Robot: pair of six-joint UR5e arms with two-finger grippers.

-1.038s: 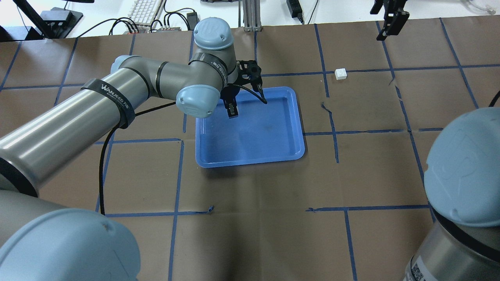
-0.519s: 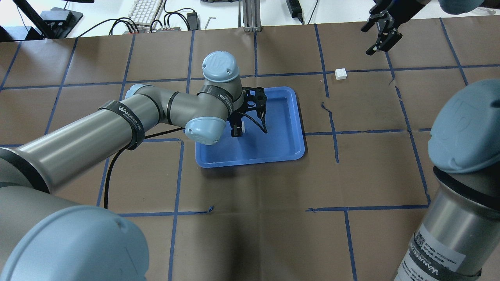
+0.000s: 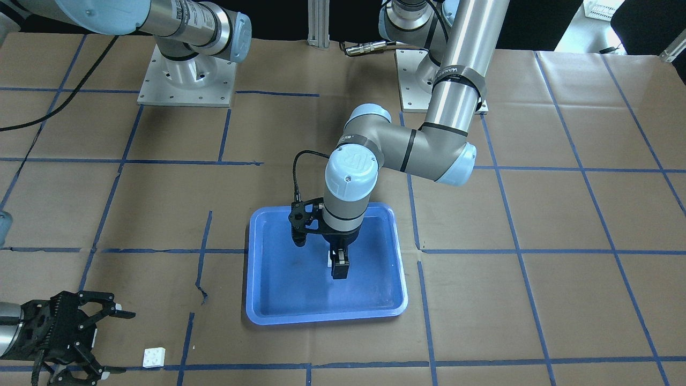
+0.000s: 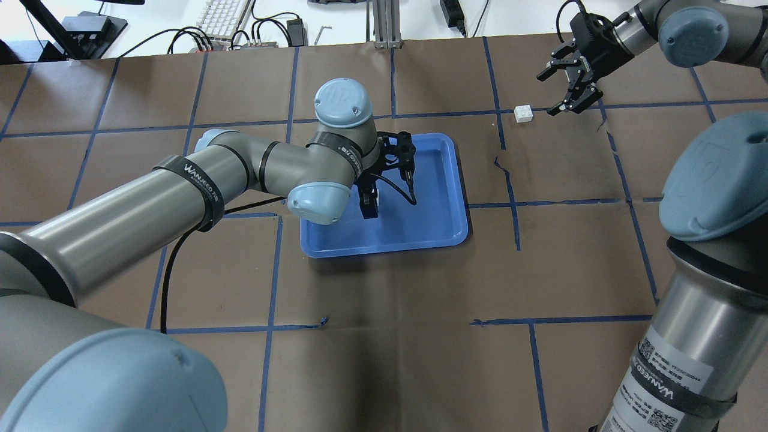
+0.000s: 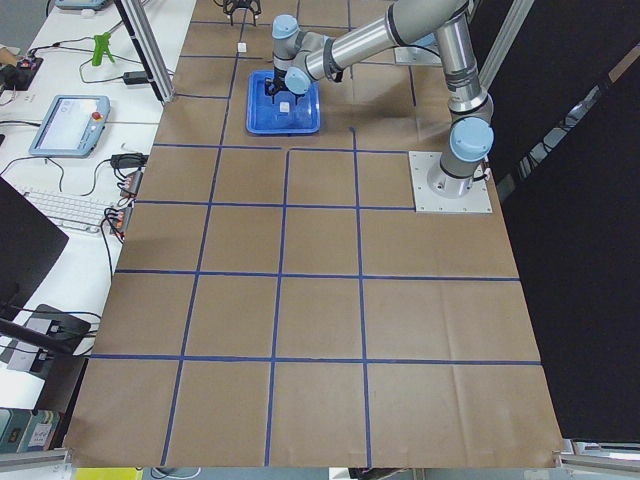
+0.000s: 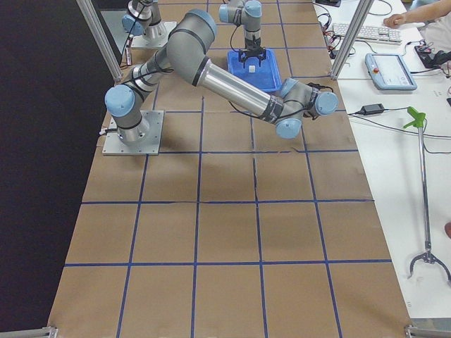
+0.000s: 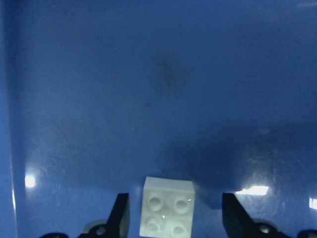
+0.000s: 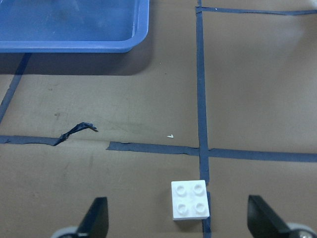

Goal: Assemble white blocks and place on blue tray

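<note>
L claw [image 3: 338,266] has dropped into tray [image 4: 435,219] — fingers apart, block 1 [image 7: 167,213] loose between, prob. released. R claw [image 4: 546,95], spread wide, has swung to block 2 [image 4: 524,113] — pickup nxt.

Table [image 4: 390,372]: brown paper w/ blue tape grid. The blue tray [image 4: 384,248] sits flat approx. mid-table. One white block [image 4: 524,113] lies on the paper at a tape crossing, well apart from tray. Two metal base plates [image 3: 185,80] at robot's edge.

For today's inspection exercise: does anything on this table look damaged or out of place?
Yes: the blue grid tape is torn and curled up just outside the blue tray, toward the loose white block.
</note>
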